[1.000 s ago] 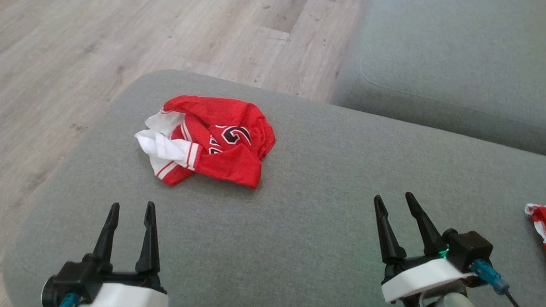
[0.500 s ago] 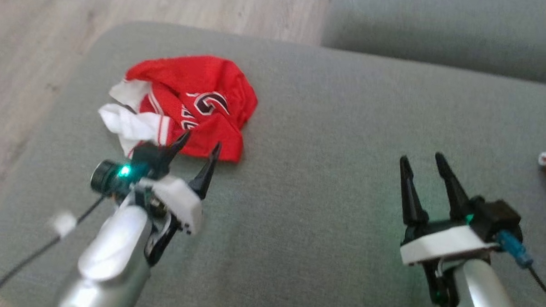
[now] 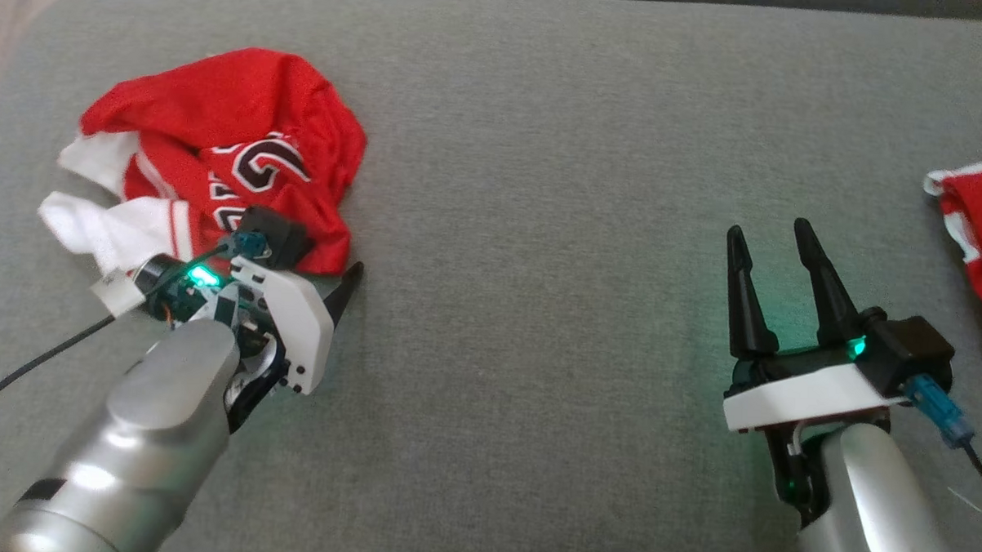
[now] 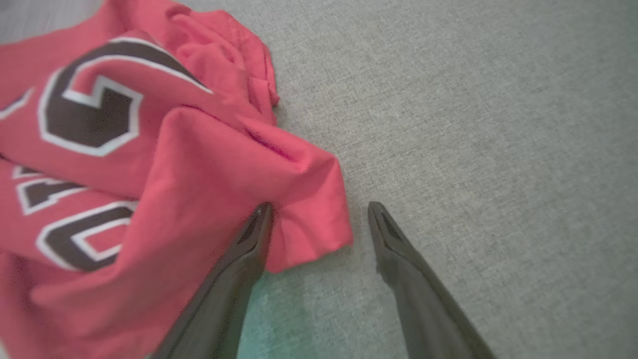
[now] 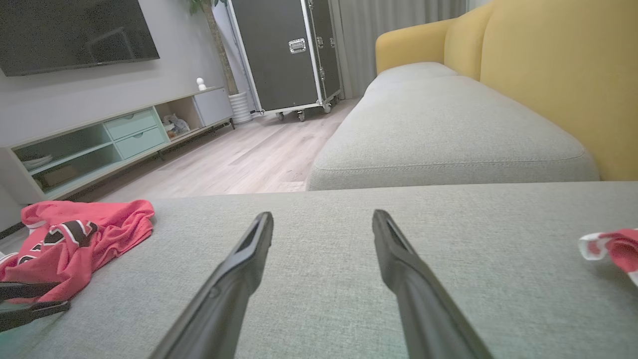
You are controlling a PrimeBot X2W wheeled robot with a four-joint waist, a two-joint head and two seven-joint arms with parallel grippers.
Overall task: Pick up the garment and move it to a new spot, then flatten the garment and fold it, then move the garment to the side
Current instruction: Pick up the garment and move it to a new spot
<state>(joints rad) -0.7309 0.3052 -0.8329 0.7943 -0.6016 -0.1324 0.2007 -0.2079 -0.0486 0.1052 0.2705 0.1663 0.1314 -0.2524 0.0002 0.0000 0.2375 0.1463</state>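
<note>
Grey sofa cushion (image 3: 544, 147) carries a red jersey (image 3: 220, 95); you cannot read its crumpled black lettering. Your left pincer (image 4: 319, 209) stands open around one corner, your right pincer (image 3: 768, 230) open and empty.

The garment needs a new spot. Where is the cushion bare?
Bare: the wide cushion stretch between the red garment and the right gripper. Crowded: the left, where the left gripper straddles a garment corner, and the right edge, with another red cloth.

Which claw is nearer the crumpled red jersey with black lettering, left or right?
Left. The left claw is open, its fingers straddling a corner of the jersey. The right claw, also open, sits well off to the right of it above the cushion.
</note>
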